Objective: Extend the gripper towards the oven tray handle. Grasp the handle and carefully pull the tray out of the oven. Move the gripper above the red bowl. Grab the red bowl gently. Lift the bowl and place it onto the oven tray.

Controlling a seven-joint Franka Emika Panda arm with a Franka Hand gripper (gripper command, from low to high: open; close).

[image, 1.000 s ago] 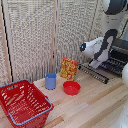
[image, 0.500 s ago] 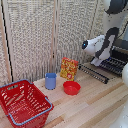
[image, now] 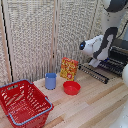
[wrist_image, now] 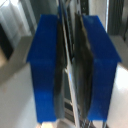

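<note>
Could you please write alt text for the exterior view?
A white robot arm's end effector reaches the tray, pulled out of the oven at the exterior view's right. On the wooden table sit a red bowl, blue cup, and red basket.

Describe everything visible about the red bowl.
The red bowl is small, round and shallow, plain red all over, with a slightly glossy, plastic-like look. It sits upright and looks empty on the light wooden table, nothing gripping it. The blue cup stands close on the exterior view's left, and the yellow-orange box stands just behind; whether either touches it is unclear. The wrist view does not show it.
</note>
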